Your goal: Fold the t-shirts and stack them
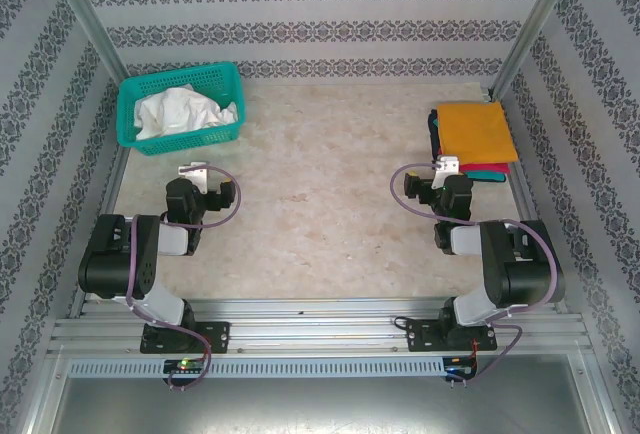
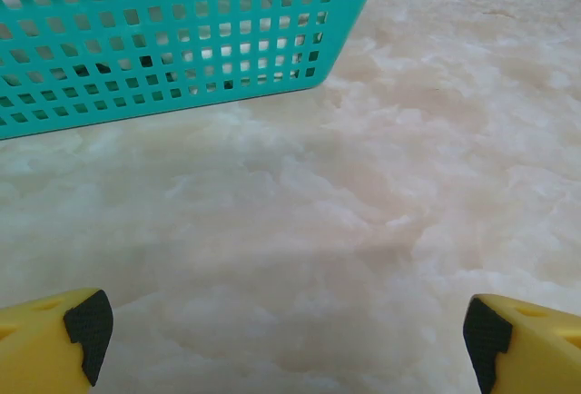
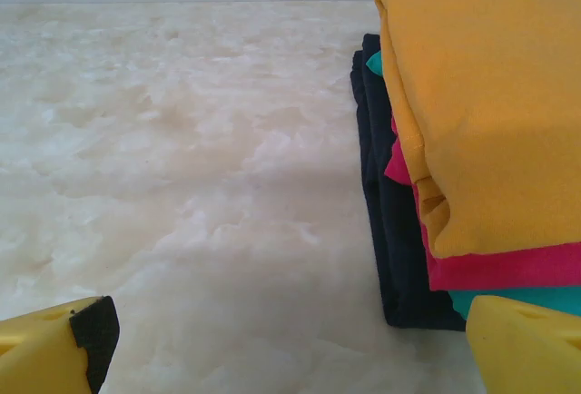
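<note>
Looks wide open, empty-handed on left gripper (image 2: 286, 339) and right gripper (image 3: 286, 344); crumpled white cloth t-shirt (image 1: 180, 112) in teal plastic mesh basket (image 1: 188, 138).

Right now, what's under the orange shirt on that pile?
Edges of a red shirt, a teal shirt and a dark shirt at the bottom peek out beneath the orange shirt. It covers most of each, so their fronts are hidden.

T-shirt (image 1: 185, 112) in basket (image 1: 180, 141) left, stack (image 1: 477, 132) right
</note>
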{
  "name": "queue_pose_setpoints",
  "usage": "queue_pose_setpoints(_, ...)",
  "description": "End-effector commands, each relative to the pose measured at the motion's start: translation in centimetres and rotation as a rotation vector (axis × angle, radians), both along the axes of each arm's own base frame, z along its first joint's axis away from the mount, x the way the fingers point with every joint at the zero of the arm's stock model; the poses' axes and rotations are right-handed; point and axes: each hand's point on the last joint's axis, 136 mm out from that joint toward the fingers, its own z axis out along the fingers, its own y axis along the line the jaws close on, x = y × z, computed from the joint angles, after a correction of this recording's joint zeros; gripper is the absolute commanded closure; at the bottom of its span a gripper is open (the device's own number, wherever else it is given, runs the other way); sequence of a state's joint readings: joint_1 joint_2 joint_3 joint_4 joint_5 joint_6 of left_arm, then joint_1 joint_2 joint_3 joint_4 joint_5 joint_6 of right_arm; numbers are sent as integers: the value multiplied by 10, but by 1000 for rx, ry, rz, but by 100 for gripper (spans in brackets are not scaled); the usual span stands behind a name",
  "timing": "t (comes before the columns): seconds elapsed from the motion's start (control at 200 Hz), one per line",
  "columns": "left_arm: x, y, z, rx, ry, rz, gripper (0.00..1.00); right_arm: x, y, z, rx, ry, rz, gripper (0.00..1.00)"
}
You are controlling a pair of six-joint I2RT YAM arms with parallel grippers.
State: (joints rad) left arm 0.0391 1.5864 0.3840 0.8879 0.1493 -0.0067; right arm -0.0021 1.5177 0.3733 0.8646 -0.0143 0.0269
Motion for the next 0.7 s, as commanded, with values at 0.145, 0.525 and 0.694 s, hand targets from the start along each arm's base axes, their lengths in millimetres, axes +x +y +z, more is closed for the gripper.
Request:
queue_pose_setpoints(0.145,5,-1,12,10,-46,-12,0,6,1,13,-6,-40,-5,2)
queue_pose_setpoints(0.525,6,0,12,10,-46,-5,0,6,1,13,-5,-40,-3,2)
queue_pose_setpoints(0.694,6,6,12,13,-47,29,0,7,1,13,-4,-40,-3,2)
